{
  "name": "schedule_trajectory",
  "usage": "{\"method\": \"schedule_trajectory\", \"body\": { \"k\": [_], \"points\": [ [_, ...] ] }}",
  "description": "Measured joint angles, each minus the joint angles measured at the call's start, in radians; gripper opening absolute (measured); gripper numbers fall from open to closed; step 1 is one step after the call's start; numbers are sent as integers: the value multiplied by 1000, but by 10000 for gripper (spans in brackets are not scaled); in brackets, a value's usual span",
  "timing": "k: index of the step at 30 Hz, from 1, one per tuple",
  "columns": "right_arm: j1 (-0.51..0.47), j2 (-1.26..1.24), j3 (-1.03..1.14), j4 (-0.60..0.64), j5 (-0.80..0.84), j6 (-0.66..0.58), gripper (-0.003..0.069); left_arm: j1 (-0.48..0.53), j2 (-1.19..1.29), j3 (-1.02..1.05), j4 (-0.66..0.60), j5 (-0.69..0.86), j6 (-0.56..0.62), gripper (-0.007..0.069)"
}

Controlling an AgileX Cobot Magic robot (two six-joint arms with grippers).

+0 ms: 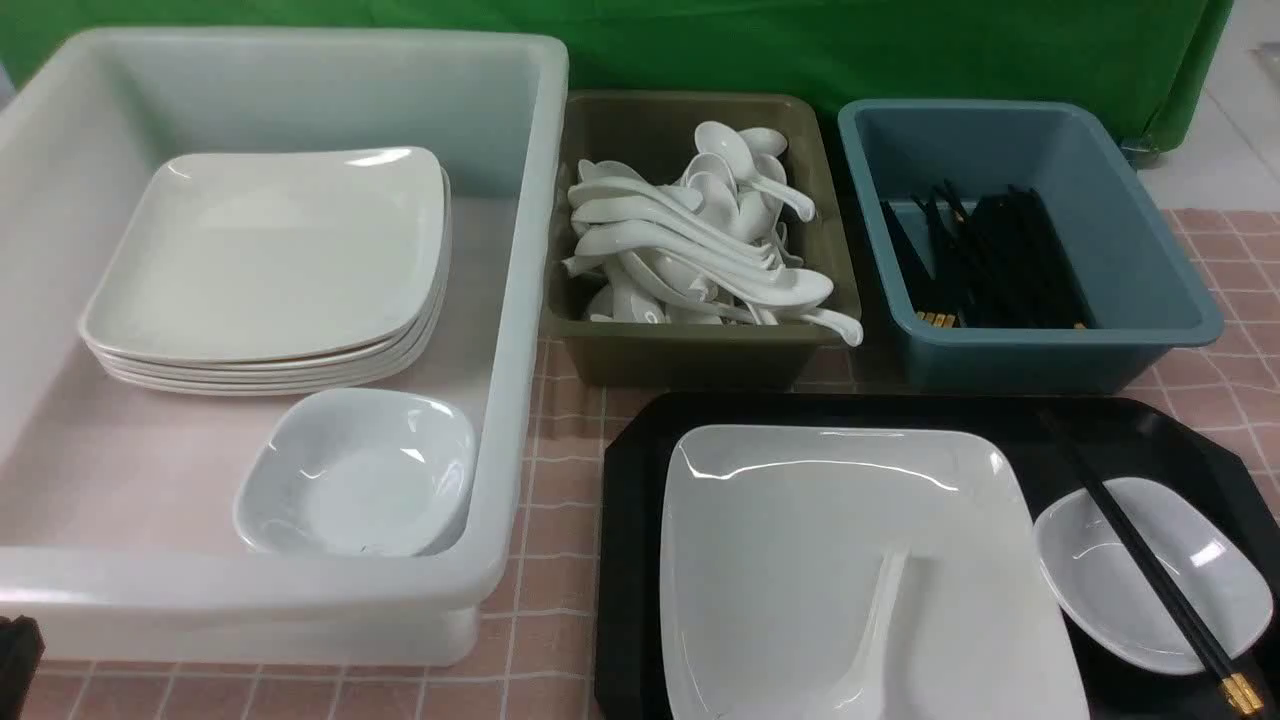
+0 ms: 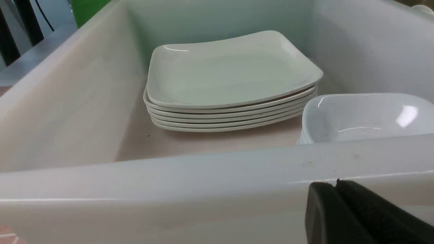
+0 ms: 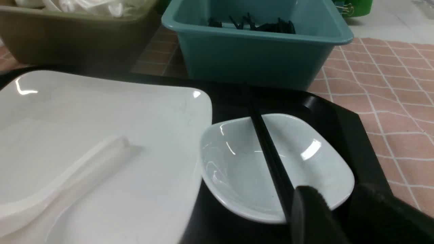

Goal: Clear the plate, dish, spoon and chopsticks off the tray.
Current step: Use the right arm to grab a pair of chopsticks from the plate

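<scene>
As all four items sit on the tray (image 1: pixel 630 520), chopsticks (image 1: pixel 1150 570) across the dish (image 1: pixel 1100 575) look first: right gripper (image 3: pixel 339 203), fingers apart beside them, must close on them; spoon (image 1: pixel 875 630) lies on plate (image 1: pixel 800 520); left gripper (image 2: pixel 335 185), fingers together, sits by white tub (image 2: pixel 169 189).

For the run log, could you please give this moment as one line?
tray: nothing cleared | spoon on plate | chopsticks across dish | left gripper shut | right gripper open, near dish
</scene>
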Motion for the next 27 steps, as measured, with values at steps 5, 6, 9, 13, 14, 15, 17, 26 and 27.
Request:
{"method": "schedule_trajectory", "body": {
  "k": [5,6,9,13,14,15,17,26,27],
  "points": [
    [0,0,0,0,0,0,241,0,0,0,0,0,0,20],
    [0,0,0,0,0,0,241,0,0,0,0,0,0,20],
    [0,0,0,0,0,0,241,0,0,0,0,0,0,20],
    [0,0,0,0,0,0,241,0,0,0,0,0,0,20],
    [0,0,0,0,0,0,241,0,0,0,0,0,0,20],
    [0,0,0,0,0,0,241,0,0,0,0,0,0,20],
    [0,0,0,0,0,0,241,0,0,0,13,0,0,20],
    [0,0,0,0,0,0,241,0,0,0,-373,-262,-42,20],
    [0,0,0,0,0,0,241,0,0,0,-396,-278,-44,20]
  ]
}}
